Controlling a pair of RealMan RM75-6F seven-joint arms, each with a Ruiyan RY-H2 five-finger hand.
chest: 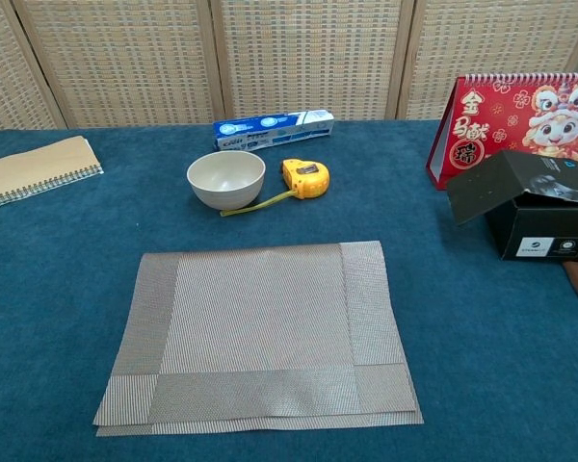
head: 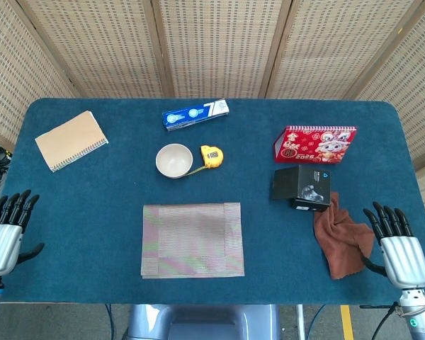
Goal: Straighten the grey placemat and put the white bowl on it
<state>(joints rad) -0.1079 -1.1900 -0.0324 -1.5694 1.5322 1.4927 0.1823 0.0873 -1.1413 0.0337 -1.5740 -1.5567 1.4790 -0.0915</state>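
Neither step has begun, as I judge it. My left hand [head: 6, 230] hangs at the worktop's near-left edge with its fingers spread and nothing in it; my right hand [head: 395, 244] is the same at the near-right edge, fingers apart and empty, just beside a crumpled brown cloth [head: 342, 239]. Neither hand shows in the chest view.

The grey woven rectangular placemat [head: 192, 239] lies flat on the dark blue felt worktop [head: 92, 212], near the front edge and about midway across. From the chest view it seems doubled — a second layer peeks out along its near edge and right side, slightly out of line with the top one. So the straightening is the step in hand, and I take it to mean squaring those edges.

The white round bowl [head: 173, 160] stands upright beyond the placemat, toward its far-left corner and apart from it. A yellow tape measure [head: 211, 156] sits just beside the bowl on its right, its strip running out under or against the bowl's foot — I cannot tell which.

Next I would bring a hand in to the placemat's edge to flatten and align it. Afterward the bowl needs a grip at its rim, lifting clear of the tape strip.
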